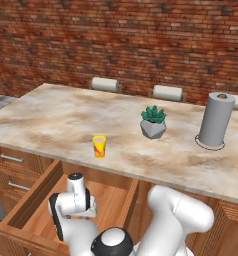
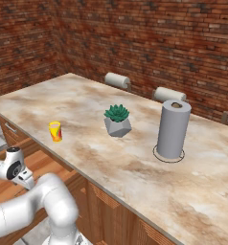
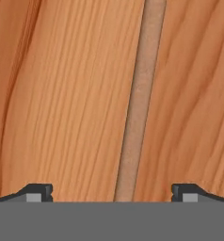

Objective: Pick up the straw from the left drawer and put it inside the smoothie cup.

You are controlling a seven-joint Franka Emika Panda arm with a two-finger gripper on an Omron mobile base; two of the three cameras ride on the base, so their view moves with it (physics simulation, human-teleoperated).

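Hand view looks straight down onto the wooden floor of the left drawer (image 3: 62, 94), where the straw (image 3: 138, 103) lies flat along the grain. The hand (image 3: 112, 192) sits released just above it, its 2 dark fingertips (image 3: 38, 192) spread wide with the straw's near end between them, closer to neither by much and touching neither.

Left base view shows the drawer (image 1: 21, 200) pulled out below the marble surface (image 1: 51, 115), with the white arm reaching down into it. On the surface, near its front edge above the drawer, stands the smoothie cup (image 1: 99, 146), upright. Further back are a small potted plant (image 1: 153, 121) and, well to its right, an upright paper towel roll (image 1: 216, 120).
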